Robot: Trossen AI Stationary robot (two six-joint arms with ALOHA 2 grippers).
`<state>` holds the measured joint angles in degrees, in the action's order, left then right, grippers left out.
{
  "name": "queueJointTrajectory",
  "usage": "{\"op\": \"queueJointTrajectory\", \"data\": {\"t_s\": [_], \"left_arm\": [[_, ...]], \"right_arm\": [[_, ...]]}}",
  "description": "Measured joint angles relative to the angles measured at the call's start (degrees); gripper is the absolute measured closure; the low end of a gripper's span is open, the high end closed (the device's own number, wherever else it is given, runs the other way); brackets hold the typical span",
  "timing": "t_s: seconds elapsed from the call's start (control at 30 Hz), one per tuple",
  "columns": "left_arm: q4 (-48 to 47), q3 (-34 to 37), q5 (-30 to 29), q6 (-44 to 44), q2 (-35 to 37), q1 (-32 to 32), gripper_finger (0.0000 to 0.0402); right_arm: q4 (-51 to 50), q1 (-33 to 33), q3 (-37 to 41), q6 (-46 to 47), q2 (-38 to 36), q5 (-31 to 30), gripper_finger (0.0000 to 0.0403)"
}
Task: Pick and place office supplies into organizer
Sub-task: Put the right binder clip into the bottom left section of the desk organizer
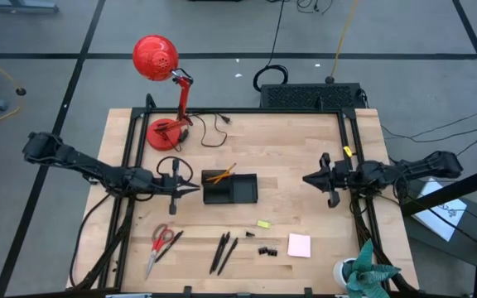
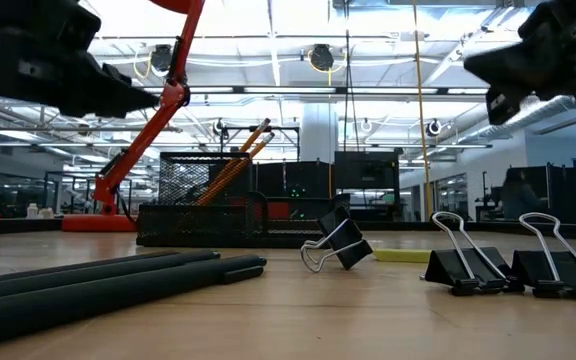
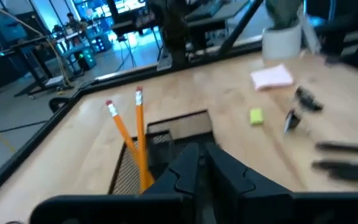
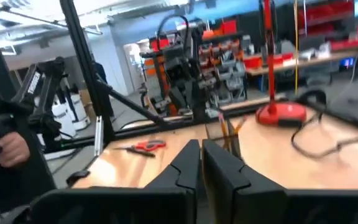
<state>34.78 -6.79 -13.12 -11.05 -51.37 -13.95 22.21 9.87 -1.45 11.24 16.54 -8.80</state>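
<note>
The black organizer (image 1: 230, 188) stands mid-table with two orange pencils (image 1: 219, 175) leaning upright in its left compartment (image 3: 132, 134). My left gripper (image 1: 195, 189) hovers just left of the organizer, shut, with nothing between its fingers (image 3: 202, 152). My right gripper (image 1: 307, 180) hangs shut to the organizer's right, above the table. Flat on the table toward the near edge lie red-handled scissors (image 1: 162, 244), black pens (image 1: 224, 251), small black clips (image 1: 265, 248), a yellow piece (image 1: 263, 223) and a pink sticky-note pad (image 1: 299, 245).
A red desk lamp (image 1: 164, 66) stands at the far left with its cord (image 1: 214, 128) trailing on the table. A larger black box (image 1: 311, 95) sits beyond the far edge. A white pot with a green plant (image 1: 363, 273) is at the near right corner.
</note>
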Motion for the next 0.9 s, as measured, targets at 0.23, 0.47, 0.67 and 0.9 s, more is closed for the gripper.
{"op": "queueJointTrajectory", "data": {"t_s": [0.23,0.47,0.67,0.9], "left_arm": [[1.59,0.00,-1.50,-2.73,0.02,2.29,0.0360],[3.73,-0.03,-3.44,-3.86,0.48,2.63,0.0360],[3.63,-0.04,-3.50,-0.36,0.48,2.63,0.0360],[0.27,-0.07,-2.78,5.03,0.44,2.63,0.0360]], "right_arm": [[3.50,1.14,-10.06,-9.74,15.84,-0.09,0.0387],[0.82,8.56,-25.03,-12.33,36.71,-1.35,0.0387],[-6.37,16.49,-37.23,-7.97,52.28,-4.74,0.0383],[-7.86,21.90,-43.26,2.37,65.30,-6.22,0.0297]]}}
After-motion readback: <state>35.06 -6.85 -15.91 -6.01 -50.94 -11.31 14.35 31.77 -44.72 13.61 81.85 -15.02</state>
